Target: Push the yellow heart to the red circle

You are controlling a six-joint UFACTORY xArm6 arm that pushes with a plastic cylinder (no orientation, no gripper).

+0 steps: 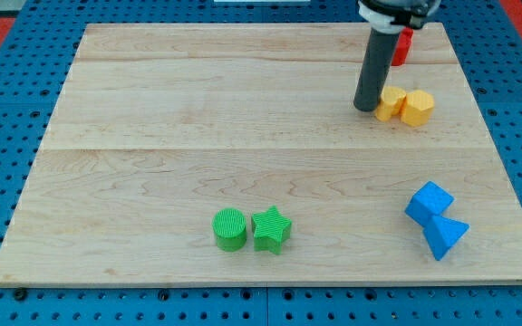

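Two yellow blocks sit touching near the bench's far right corner: the yellow heart [389, 103] on the left and a yellow hexagon-like block [417, 107] against its right side. You should expect the heart to be a light, rigid little piece that slides readily on the smooth wooden bench [198, 136] and turns if nudged off-centre, so take it squarely on a flat flank rather than a lobe. There are no fingers on this rig, so there is no opening to report and nothing is held; you only have my tip [365, 108], which stands just at the heart's left side, apparently touching it. The red circle [402, 45] lies close to the far edge, just beyond the heart and mostly hidden behind the rod. You would likely need to come round to the heart's near side. Further off, a green cylinder [229, 228] and green star [271, 229] sit by the near edge, two blue blocks [436, 220] near the near right corner.
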